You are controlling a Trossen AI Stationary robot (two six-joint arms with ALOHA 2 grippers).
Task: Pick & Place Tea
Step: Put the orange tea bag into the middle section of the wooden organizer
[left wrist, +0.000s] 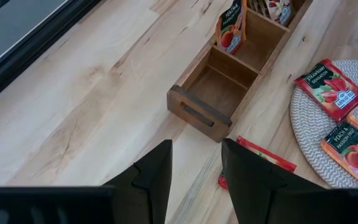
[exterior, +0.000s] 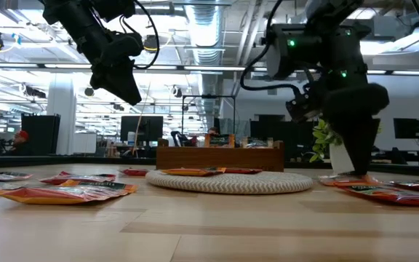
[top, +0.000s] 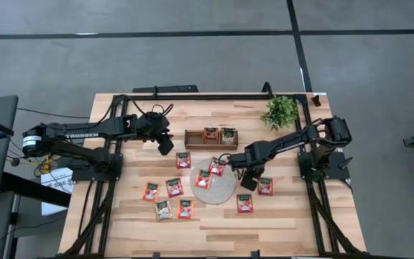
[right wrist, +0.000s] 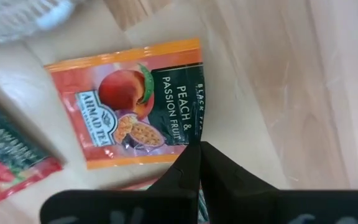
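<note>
We see the right gripper (top: 248, 184) low over the table at about four o'clock from the round mat (top: 215, 188), its fingers (right wrist: 194, 163) pressed together at the edge of a peach and passion fruit sachet (right wrist: 131, 112); from the wrist view the tips seem to pinch that sachet's dark green margin, though we cannot be sure they have truly caught it. In the low view this gripper (exterior: 359, 169) points straight down with its tips at the table beside the flat sachets on that side. The left gripper (top: 165, 146) hangs in the air at about nine o'clock from the wooden tray (top: 192, 141), well clear of the tabletop, its fingers (left wrist: 153, 180) parted with nothing between them. The tea lies scattered: two sachets stand in the tray's middle and right compartments (top: 219, 134), two rest on the mat (top: 210, 173), one lies at about eight o'clock from the tray (top: 183, 160), a group of four sits at about eight o'clock from the mat (top: 168, 198), and two more lie at three to four o'clock from it (top: 256, 195). A small green plant (top: 280, 111) stands at two o'clock from the tray.
</note>
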